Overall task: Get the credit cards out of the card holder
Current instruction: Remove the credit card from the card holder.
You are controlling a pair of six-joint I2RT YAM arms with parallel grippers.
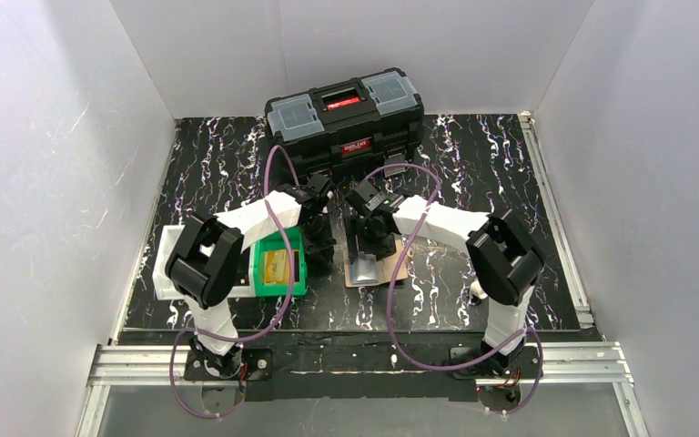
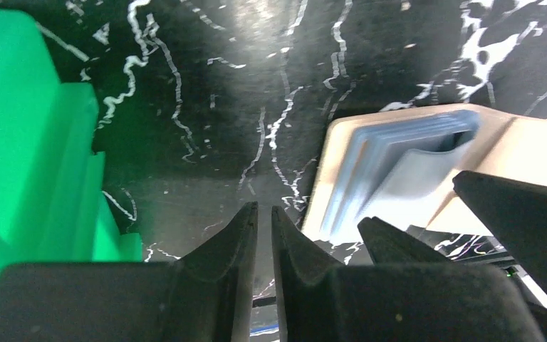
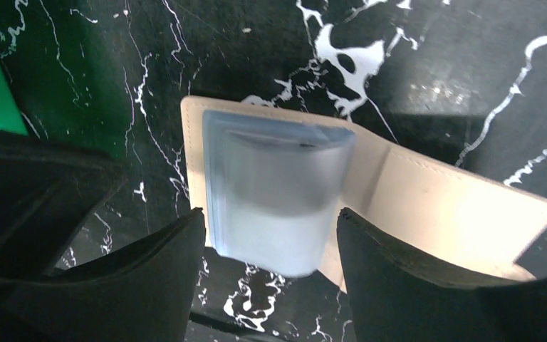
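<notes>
The card holder (image 3: 434, 206) is laid open on the tabletop (image 3: 470, 64), with light blue card sleeves lying inside it. The right tool (image 3: 271, 214) is held wide open astride them, gripping nothing. The left tool (image 2: 263, 214) is almost closed, empty, just beside the holder.

Top external: mounted high above and behind the arm bases, tilted down and forward, far enough off to take in the whole black, white-veined marble-look tabletop (image 1: 473, 164) up to the black plastic toolbox (image 1: 346, 118) with red latch at the back. Left wrist: hard against the surface, peering past the left gripper (image 2: 263, 214), with the green plastic bin (image 2: 21, 128) at left and the open tan leather-like card holder (image 2: 527, 142) at right. Right wrist: just as near, looking down on that card holder past the right gripper (image 3: 271, 217). Common to all three — card holder, bin edge, surrounding marble.
</notes>
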